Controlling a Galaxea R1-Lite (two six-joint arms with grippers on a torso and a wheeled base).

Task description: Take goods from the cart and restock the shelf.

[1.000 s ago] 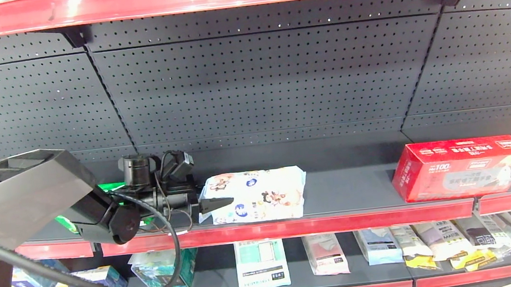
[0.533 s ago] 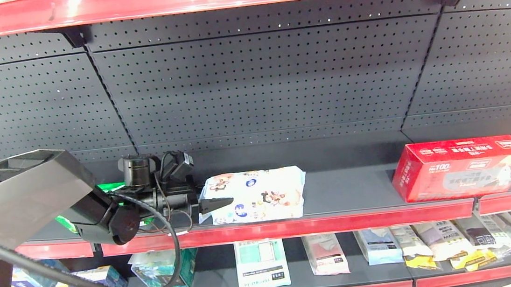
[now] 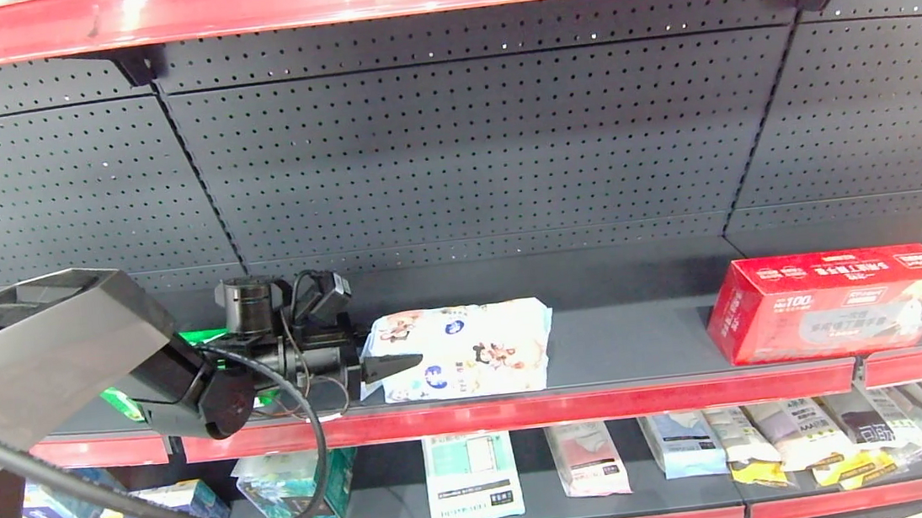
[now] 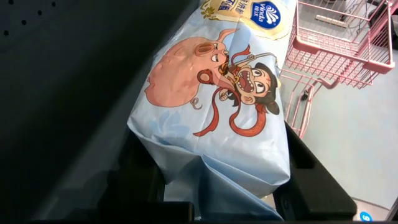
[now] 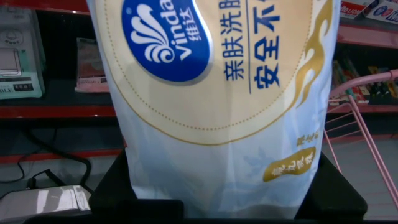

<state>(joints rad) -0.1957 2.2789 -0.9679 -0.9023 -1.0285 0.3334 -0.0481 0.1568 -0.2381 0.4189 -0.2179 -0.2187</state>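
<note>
Nudged a hair fwd by L gripper (image 3: pixel 392 348), wipes pack (image 3: pixel 470 351) lies flat on shelf (image 3: pixel 630 344), its hand-side end clamped btwn the fingers, prob. to seat it pre-release; R gripper (image 5: pixel 227 190) grips 2nd pack (image 5: pixel 217 93), prob. next up.

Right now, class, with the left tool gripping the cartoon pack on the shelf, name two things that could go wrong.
1. The cartoon pack sits close to the shelf's red front lip; if the left tool withdraws before opening fully, it may drag the pack off.
2. The right tool holds a second soft pack by one end; it could sag or slip before reaching the shelf.
</note>
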